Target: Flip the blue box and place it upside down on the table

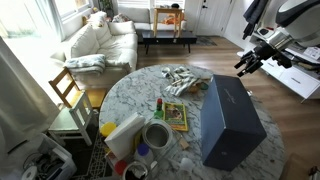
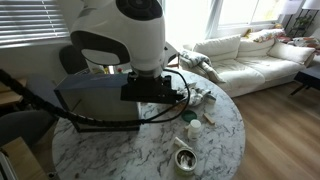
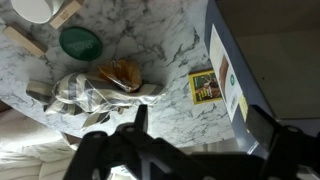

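The navy blue box (image 1: 230, 122) lies flat on the marble table (image 1: 135, 88).

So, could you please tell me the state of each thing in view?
Box: flat on the table, solid face up.
Claw: open, empty, clear of the box.
Booklet: flat, beside the box.
Bag: crumpled.
Cup: upright, open-topped.

The table (image 1: 135, 92) carries the blue box (image 1: 232, 120), booklet (image 1: 176, 116), cup (image 1: 156, 135), crumpled bag (image 1: 185, 80).
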`<state>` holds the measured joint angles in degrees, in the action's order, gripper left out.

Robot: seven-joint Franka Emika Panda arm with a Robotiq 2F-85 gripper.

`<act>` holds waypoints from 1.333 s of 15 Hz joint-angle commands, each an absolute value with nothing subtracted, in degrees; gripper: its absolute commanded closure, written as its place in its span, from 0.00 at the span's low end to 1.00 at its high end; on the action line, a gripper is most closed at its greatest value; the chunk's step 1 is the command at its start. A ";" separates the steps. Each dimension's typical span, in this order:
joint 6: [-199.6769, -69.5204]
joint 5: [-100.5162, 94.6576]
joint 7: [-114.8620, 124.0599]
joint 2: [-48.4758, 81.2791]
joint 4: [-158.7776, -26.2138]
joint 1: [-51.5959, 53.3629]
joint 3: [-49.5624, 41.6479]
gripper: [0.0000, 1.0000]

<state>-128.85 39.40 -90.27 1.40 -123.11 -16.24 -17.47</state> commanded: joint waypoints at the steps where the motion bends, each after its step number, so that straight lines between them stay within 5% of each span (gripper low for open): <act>1: -132.00 34.90 -82.53 -0.01 -122.69 -15.58 -16.16 0.00; 5: -135.48 22.34 -64.79 -1.56 -120.98 -14.92 -14.88 0.00; 9: -125.59 12.30 -46.81 -3.00 -119.02 -13.91 -13.64 0.00; 14: -107.62 16.28 -28.17 -5.58 -113.48 -9.56 -9.55 0.00; 20: -108.69 15.17 -28.41 -5.51 -113.23 -8.80 -9.72 0.00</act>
<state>-108.83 15.25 -28.47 -5.54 -113.37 -9.45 -9.09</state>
